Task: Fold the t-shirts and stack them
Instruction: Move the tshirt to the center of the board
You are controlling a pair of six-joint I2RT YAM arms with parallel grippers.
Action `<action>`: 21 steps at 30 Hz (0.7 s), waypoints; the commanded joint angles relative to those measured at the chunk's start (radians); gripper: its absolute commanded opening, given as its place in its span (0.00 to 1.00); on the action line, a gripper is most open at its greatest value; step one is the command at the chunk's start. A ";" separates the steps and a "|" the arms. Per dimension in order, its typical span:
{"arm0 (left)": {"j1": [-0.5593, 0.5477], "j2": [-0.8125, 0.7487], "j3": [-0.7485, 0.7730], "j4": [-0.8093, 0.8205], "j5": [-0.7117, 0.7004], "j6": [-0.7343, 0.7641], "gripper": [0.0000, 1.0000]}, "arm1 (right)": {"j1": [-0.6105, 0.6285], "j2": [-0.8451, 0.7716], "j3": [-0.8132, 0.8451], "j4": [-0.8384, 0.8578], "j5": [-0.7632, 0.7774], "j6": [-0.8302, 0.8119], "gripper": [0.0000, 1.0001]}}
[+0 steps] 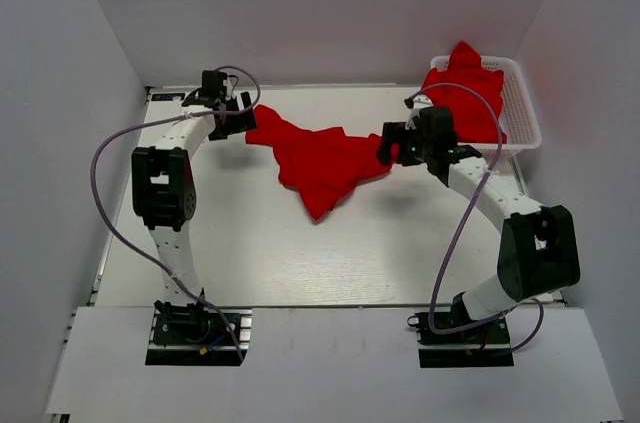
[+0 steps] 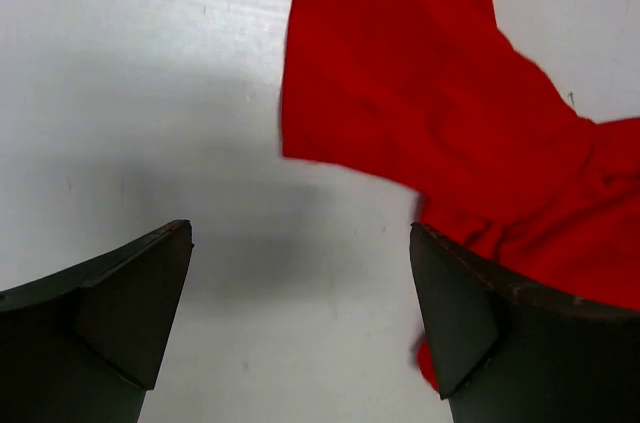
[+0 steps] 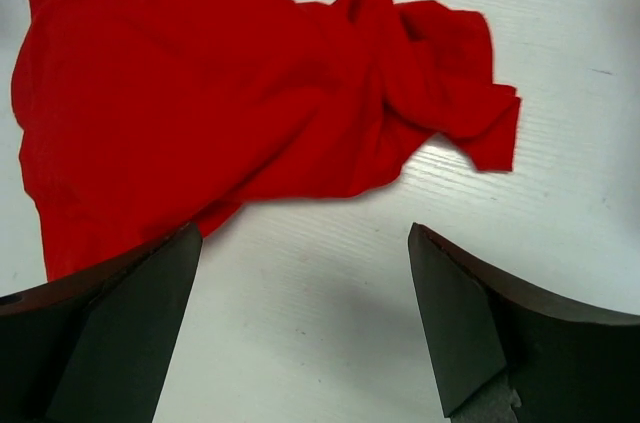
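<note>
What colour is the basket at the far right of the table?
White lattice; the basket shows best in the top external view.

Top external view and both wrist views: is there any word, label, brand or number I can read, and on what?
No readable text in any view.
Red t-shirt on the table: plain, no print or tag showing.
The white basket: no label.
The left arm and right arm: no legible marking.

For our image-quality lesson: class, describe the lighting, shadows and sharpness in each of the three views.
Top external: even, diffuse light, the red t-shirt sharp, no glare. Left wrist: a broad soft shadow on the table between the left fingers. Right wrist: table grain crisp, only a faint shadow near the right fingers.
</note>
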 commanded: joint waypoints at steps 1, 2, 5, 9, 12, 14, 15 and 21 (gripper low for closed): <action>-0.007 0.071 0.128 0.003 -0.015 0.064 1.00 | 0.033 0.005 0.018 -0.024 -0.018 -0.027 0.90; -0.007 0.097 0.152 -0.009 -0.030 0.077 1.00 | 0.051 0.002 0.023 -0.029 -0.016 -0.038 0.90; -0.007 0.157 0.212 -0.028 -0.041 0.095 1.00 | 0.102 -0.007 0.015 -0.058 0.017 -0.070 0.90; -0.007 0.208 0.209 0.001 -0.006 0.095 0.96 | 0.126 -0.036 0.006 -0.056 0.053 -0.058 0.90; -0.016 0.228 0.209 0.026 0.016 0.108 0.90 | 0.146 -0.036 0.027 -0.069 0.059 -0.050 0.90; -0.016 0.228 0.188 0.061 0.058 0.143 0.83 | 0.169 -0.034 0.046 -0.114 0.088 -0.102 0.90; -0.027 0.228 0.156 0.092 0.068 0.153 0.82 | 0.213 -0.030 0.073 -0.142 0.140 -0.119 0.90; -0.047 0.227 0.073 0.143 0.083 0.163 0.65 | 0.298 -0.021 0.109 -0.233 0.149 -0.228 0.90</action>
